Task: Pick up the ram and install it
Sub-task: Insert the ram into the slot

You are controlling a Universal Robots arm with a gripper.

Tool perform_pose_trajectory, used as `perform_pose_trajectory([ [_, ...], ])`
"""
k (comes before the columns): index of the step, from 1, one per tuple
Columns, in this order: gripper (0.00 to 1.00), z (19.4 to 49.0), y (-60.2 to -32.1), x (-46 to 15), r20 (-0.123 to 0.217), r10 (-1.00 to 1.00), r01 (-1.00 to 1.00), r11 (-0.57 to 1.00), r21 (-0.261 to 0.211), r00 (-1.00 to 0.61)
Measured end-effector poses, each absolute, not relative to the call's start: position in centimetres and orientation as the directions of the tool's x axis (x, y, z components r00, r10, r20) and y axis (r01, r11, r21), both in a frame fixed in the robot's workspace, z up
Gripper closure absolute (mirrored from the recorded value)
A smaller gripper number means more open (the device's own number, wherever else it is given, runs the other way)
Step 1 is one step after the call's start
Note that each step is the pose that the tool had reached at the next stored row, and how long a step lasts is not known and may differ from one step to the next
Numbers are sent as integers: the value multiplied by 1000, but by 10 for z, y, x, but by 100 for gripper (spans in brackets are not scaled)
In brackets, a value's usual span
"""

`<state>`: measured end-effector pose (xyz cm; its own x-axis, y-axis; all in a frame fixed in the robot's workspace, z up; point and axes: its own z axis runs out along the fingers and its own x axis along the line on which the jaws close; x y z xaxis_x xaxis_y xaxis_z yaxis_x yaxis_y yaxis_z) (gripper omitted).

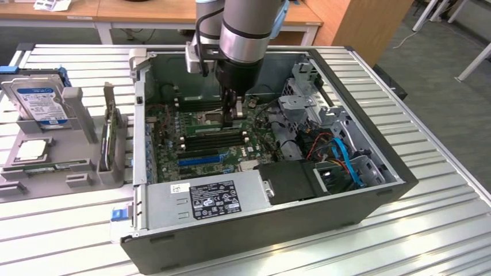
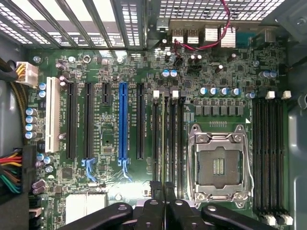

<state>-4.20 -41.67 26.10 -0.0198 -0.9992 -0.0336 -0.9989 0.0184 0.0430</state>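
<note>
On a slatted metal table (image 1: pixel 445 241) in a workshop, an open computer case (image 1: pixel 268 241) lies on its side, the robot's gripper (image 1: pixel 236 114) reaching down over the motherboard (image 1: pixel 165 144). Its fingers (image 2: pixel 154 192) are pressed almost together on the ram (image 2: pixel 162 139), seen edge-on along the memory slots (image 2: pixel 178 143) beside the processor socket (image 2: pixel 219 165). A hard drive (image 1: pixel 38 100) stands in a rack (image 1: pixel 80 112) at the exterior view's left.

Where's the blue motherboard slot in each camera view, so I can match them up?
Exterior view: the blue slot lies between the silver power supply and the black memory slots.
Wrist view: the blue slot stands among black expansion slots, between the white slot and the memory slots.
Shared landmark: the empty CPU socket, just beyond the memory slots.
</note>
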Motion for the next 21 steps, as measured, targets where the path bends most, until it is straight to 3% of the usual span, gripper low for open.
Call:
perform_pose_trajectory([
  [21, 88, 253, -417, -42, -34, -999, -999, 18, 43, -20],
])
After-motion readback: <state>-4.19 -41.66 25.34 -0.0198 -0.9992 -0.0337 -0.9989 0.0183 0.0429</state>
